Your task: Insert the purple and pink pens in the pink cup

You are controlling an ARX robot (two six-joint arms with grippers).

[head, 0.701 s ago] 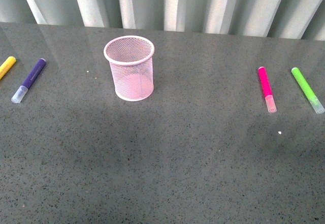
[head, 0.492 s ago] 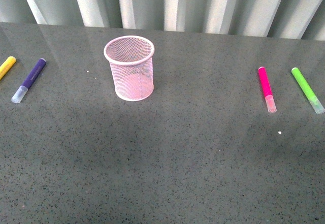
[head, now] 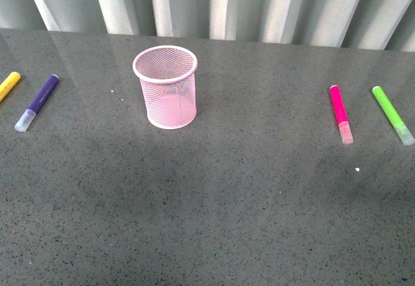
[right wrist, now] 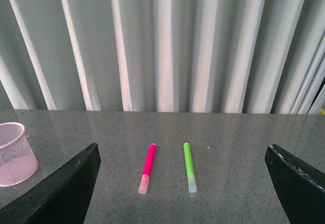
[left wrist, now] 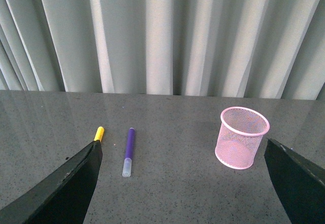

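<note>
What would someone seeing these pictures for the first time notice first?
The pink mesh cup stands upright, left of centre on the dark grey table. Bright pens lie flat on either side of it: the purple pen and a yellow marker at the far left, the pink pen and a green marker to the right.

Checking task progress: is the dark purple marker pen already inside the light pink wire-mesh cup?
No, the dark purple marker pen lies flat on the grey tabletop, well left of the light pink wire-mesh cup.
</note>
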